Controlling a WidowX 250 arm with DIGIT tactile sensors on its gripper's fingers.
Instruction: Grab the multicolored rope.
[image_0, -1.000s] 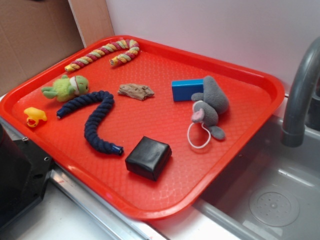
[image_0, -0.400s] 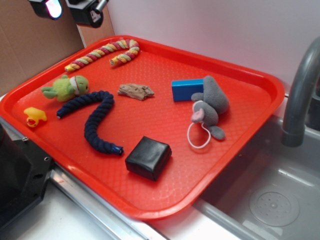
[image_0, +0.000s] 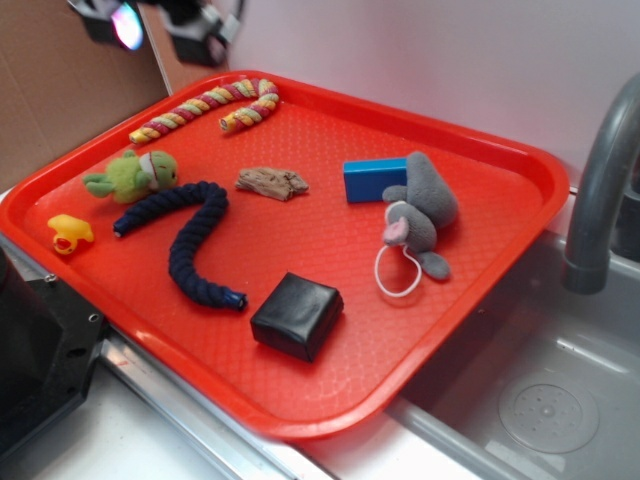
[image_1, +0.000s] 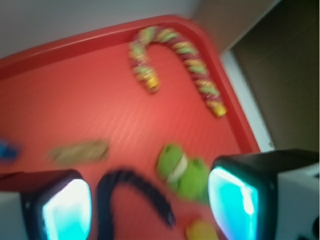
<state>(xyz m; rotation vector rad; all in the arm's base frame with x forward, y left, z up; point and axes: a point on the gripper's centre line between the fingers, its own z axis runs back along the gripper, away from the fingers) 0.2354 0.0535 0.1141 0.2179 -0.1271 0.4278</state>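
Wrist view shows the gripper (image_1: 150, 205) hovering wide open and empty above the red plastic tray (image_0: 520, 170), the hook-shaped multicolored twisted cotton rope (image_1: 175, 60) lying untouched in its upper-right corner.

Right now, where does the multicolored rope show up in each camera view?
Exterior: the multicolored rope lies hook-shaped at the far left corner of the red tray, near the rim.
Wrist: the same rope sits upper centre, its hook opening downward, blurred.
Shared landmark: the green frog plush, next to the dark blue rope.
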